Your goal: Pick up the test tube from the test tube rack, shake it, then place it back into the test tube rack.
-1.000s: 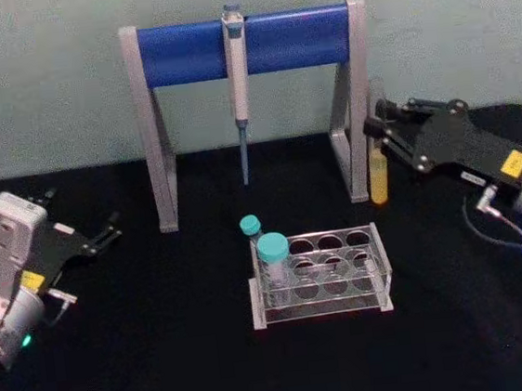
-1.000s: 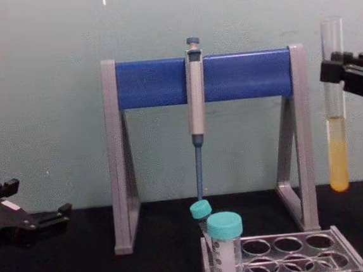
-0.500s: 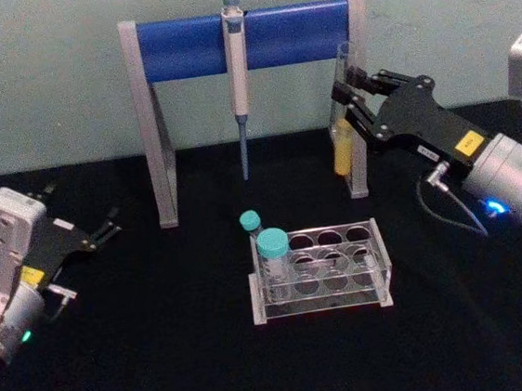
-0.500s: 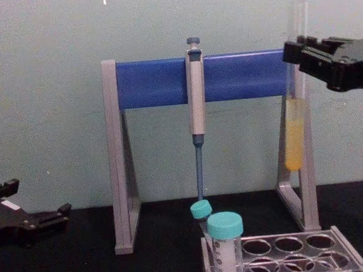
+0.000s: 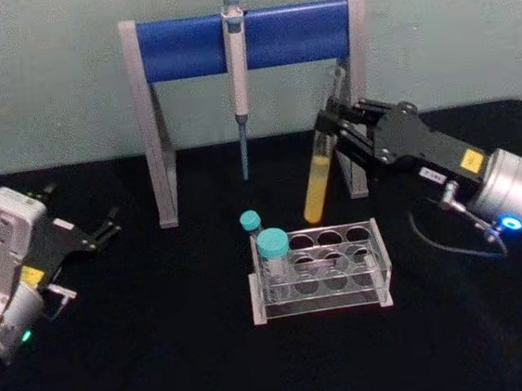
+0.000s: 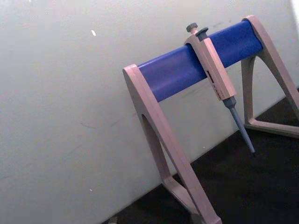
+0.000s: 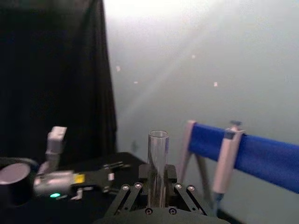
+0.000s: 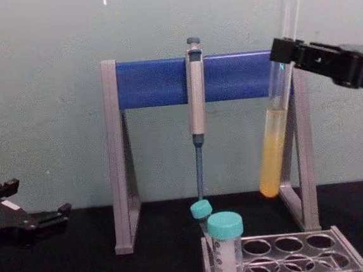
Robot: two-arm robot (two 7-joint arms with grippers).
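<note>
My right gripper (image 5: 332, 128) is shut on the upper part of the test tube (image 5: 315, 182), holding it in the air in front of the stand's right leg. The clear tube leans, its open top toward the wall and its round bottom with yellow-orange liquid toward the test tube rack (image 5: 322, 307). In the chest view the test tube (image 8: 272, 156) hangs from the right gripper (image 8: 281, 49), well above the rack (image 8: 346, 247). The right wrist view shows the tube's open mouth (image 7: 158, 154) between the fingers. My left gripper (image 5: 86, 214) rests open at the far left.
A grey-and-blue pipette stand (image 5: 245, 40) holding a pipette (image 5: 237, 77) stands at the back against the wall, just behind the tube. Two teal-capped tubes (image 5: 272, 247) occupy the rack's left end. The black table around the rack is bare.
The right gripper carried the test tube leftward from beside the stand's right leg, raising it slightly. The tube, upright before, now leans with its bottom toward the rack. The left arm stayed still.
</note>
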